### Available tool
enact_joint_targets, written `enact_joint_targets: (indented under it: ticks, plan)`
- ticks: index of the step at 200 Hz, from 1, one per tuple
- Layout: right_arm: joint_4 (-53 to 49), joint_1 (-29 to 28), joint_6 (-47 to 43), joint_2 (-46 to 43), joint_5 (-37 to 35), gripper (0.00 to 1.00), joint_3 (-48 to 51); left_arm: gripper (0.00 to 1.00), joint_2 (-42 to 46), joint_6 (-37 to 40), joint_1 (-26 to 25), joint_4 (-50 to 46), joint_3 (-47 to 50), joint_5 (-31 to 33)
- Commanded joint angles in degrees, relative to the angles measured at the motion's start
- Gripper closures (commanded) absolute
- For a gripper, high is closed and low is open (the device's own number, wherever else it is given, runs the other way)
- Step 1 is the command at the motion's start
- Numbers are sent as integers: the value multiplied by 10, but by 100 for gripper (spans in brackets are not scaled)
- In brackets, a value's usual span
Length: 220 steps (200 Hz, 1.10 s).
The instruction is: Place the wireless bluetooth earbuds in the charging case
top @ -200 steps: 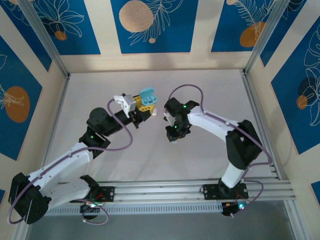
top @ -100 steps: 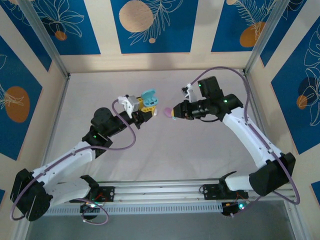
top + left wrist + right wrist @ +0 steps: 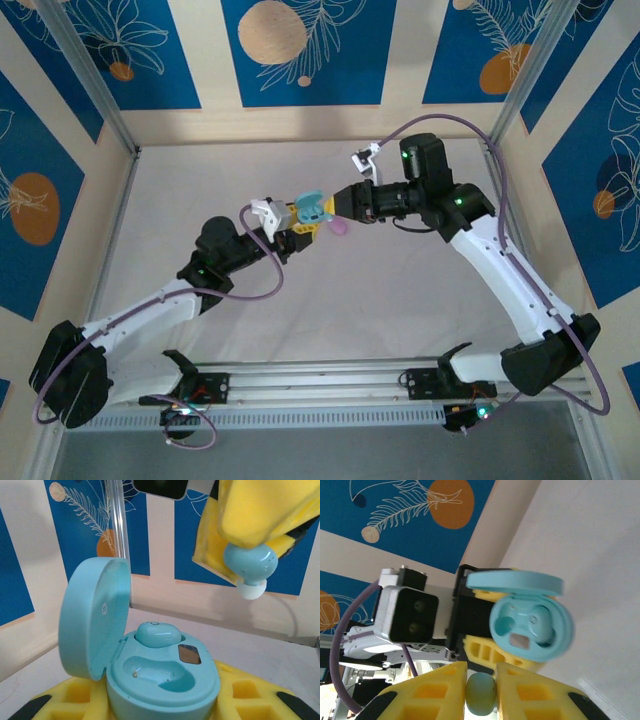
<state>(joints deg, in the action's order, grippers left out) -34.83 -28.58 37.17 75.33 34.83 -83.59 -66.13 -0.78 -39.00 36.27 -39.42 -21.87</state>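
My left gripper (image 3: 298,216) is shut on the light blue charging case (image 3: 311,207), held up with its lid (image 3: 95,615) open. One light blue earbud (image 3: 157,634) sits in the far socket, and the near socket (image 3: 160,672) is empty. The yellow pads (image 3: 250,695) clamp the case's base. My right gripper (image 3: 336,204) is shut on a second light blue earbud (image 3: 480,694) pinched between its yellow fingers (image 3: 435,690). This earbud (image 3: 250,564) hangs above and right of the case, white tip down, not touching it. From the right wrist the case (image 3: 530,627) faces me, just beyond the fingertips.
A small pink object (image 3: 340,228) lies on the white table (image 3: 420,300) just below the two grippers. Patterned blue walls and a metal frame (image 3: 100,100) enclose the table. The left wrist camera (image 3: 405,615) sits close beside the case.
My right arm has lifted from the table's middle and swung round, bringing the earbud up to the case from the right. The left arm has carried the case slightly right and nearer.
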Motion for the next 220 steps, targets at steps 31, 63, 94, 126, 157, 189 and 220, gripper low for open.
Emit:
enact_joint_targets:
  ticks: [31, 63, 94, 126, 157, 189, 220]
  plan:
    - [11, -33, 10, 36, -13, 79, -39, 65, -1, 24, -10, 29, -3, -14]
    - [12, -47, 9, 48, -29, 79, -50, 65, -2, 23, -12, 28, -7, -14]
    - [5, -53, 5, 55, -46, 79, -56, 65, -3, 21, -14, 29, -9, -13]
    - [8, -59, 9, 60, -53, 79, -56, 65, 0, 20, -15, 28, -11, -11]
    - [-3, -65, 4, 66, -76, 79, -63, 65, 3, 18, -16, 28, -11, -11]
    - [-24, -75, -9, 75, -97, 79, -73, 65, 4, 17, -17, 29, -14, -8]
    - [-50, -81, -20, 80, -132, 79, -82, 65, 4, 13, -17, 33, -15, -5]
